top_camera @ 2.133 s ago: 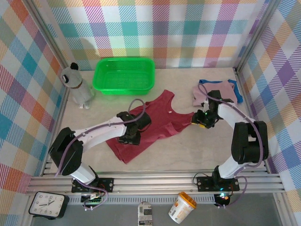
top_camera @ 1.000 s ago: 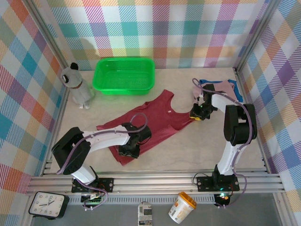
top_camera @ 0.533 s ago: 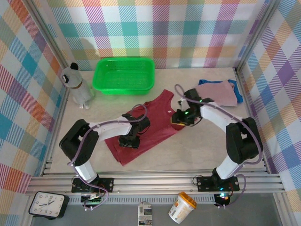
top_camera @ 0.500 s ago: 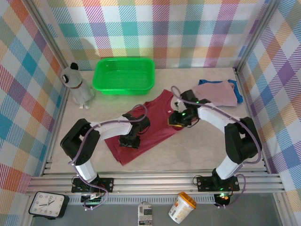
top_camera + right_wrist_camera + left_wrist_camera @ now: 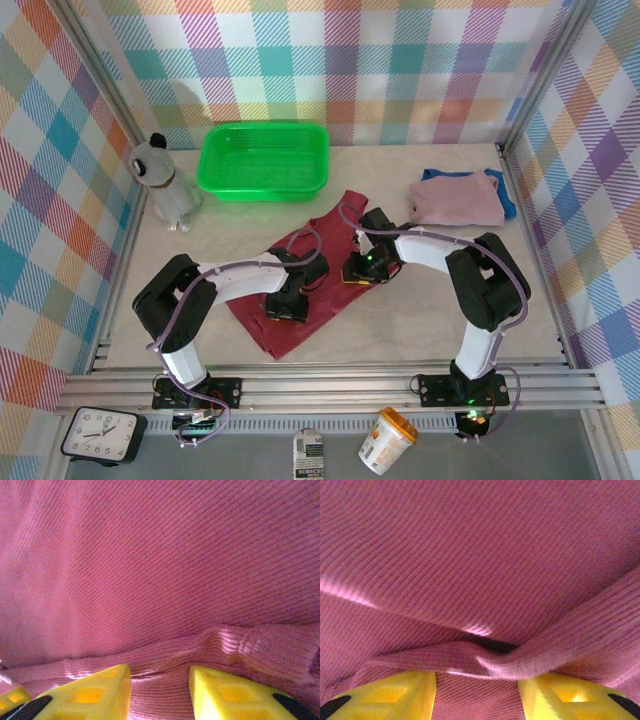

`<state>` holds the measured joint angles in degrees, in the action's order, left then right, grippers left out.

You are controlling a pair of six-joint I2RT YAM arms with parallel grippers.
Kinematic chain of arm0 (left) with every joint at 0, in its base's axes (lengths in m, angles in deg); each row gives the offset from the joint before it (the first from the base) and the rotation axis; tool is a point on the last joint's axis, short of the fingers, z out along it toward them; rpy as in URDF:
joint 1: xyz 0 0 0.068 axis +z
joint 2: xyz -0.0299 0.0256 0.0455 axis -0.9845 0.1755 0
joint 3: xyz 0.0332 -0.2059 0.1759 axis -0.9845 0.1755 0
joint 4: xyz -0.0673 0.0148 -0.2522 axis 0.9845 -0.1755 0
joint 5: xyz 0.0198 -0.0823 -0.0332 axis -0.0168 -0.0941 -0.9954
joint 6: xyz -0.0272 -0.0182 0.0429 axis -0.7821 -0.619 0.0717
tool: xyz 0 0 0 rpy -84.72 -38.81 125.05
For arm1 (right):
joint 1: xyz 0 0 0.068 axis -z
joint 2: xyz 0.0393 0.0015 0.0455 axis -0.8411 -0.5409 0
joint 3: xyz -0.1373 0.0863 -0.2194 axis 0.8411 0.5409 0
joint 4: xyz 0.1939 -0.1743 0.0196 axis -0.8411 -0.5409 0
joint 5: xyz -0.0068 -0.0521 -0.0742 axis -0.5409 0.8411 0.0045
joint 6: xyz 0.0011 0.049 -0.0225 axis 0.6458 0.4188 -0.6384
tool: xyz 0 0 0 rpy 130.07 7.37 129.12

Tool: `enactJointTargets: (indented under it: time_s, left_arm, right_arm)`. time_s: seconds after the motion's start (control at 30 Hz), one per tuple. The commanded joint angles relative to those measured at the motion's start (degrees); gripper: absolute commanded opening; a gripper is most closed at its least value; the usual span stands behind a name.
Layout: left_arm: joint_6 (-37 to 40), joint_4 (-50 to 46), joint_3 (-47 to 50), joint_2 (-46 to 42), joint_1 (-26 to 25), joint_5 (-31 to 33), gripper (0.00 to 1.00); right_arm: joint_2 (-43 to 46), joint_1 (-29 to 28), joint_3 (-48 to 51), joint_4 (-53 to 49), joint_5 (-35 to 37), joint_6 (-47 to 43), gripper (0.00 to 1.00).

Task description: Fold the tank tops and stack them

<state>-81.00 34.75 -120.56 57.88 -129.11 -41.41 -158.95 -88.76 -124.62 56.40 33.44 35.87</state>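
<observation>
Dark red tank top (image 5: 322, 228) lies rumpled mid-table (image 5: 450, 300), near the green basket (image 5: 264, 190), with the left gripper (image 5: 285, 304) part open over a raised fold and the right gripper (image 5: 358, 272) part open at its ribbed edge, while the mauve-pink top (image 5: 458, 203) rests folded on the blue top (image 5: 508, 200) at far right.

Plaid walls (image 5: 400, 60) (pastel), pale table (image 5: 420, 325)
</observation>
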Motion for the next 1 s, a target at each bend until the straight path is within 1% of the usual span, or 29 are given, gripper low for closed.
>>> enactJointTargets:
  time_s: [0.0,0.1,0.2,0.27,0.33,0.43,0.5,0.57,0.73,0.8,0.87,0.9,0.97]
  left_arm:
    - [-2.6,3.6,0.0,1.8,-3.2,-6.4,0.49]
    - [-2.9,3.9,-1.2,3.9,-4.0,-6.8,0.49]
    - [-2.5,2.3,-3.3,3.0,-4.5,-5.8,0.49]
    - [-2.0,0.1,-4.5,1.2,-4.2,-4.3,0.5]
    - [-1.4,-2.1,-5.2,-0.7,-3.5,-3.2,0.5]
    - [-0.2,-6.2,-4.8,-5.1,-0.6,-0.5,0.51]
    - [0.8,-7.5,-2.8,-9.0,3.7,1.3,0.51]
    - [2.4,-7.4,-0.3,-12.5,9.4,2.6,0.51]
    - [6.7,-2.9,4.5,-18.4,25.7,3.1,0.5]
    - [7.5,1.0,6.1,-19.0,31.0,0.8,0.5]
    - [7.9,4.5,7.3,-18.6,35.4,-2.1,0.5]
    - [8.3,6.1,7.5,-17.8,37.2,-4.0,0.5]
    - [9.3,7.1,6.8,-16.0,38.8,-4.6,0.5]
  right_arm:
    - [1.2,0.5,4.7,-5.6,4.1,-0.9,0.38]
    - [4.8,1.6,8.3,-6.8,5.5,1.0,0.38]
    - [8.6,4.0,11.8,-7.2,5.5,1.8,0.38]
    - [9.9,4.5,11.7,-7.6,5.1,0.5,0.39]
    - [11.4,4.5,11.1,-6.0,2.8,-0.4,0.41]
    - [12.2,4.4,7.5,-4.3,0.1,-1.5,0.43]
    - [12.0,4.2,3.9,-3.1,-0.3,-2.9,0.45]
    - [10.6,4.0,0.2,-2.0,-0.4,-4.3,0.46]
    - [4.0,3.8,-9.6,-3.0,2.6,-8.2,0.49]
    - [0.9,3.8,-12.7,-3.3,3.2,-8.4,0.5]
    - [-2.4,3.7,-16.0,-3.4,2.1,-8.4,0.5]
    - [-3.9,3.3,-17.6,-3.3,2.4,-9.1,0.51]
    - [-6.3,2.5,-20.2,-2.8,4.4,-10.9,0.51]
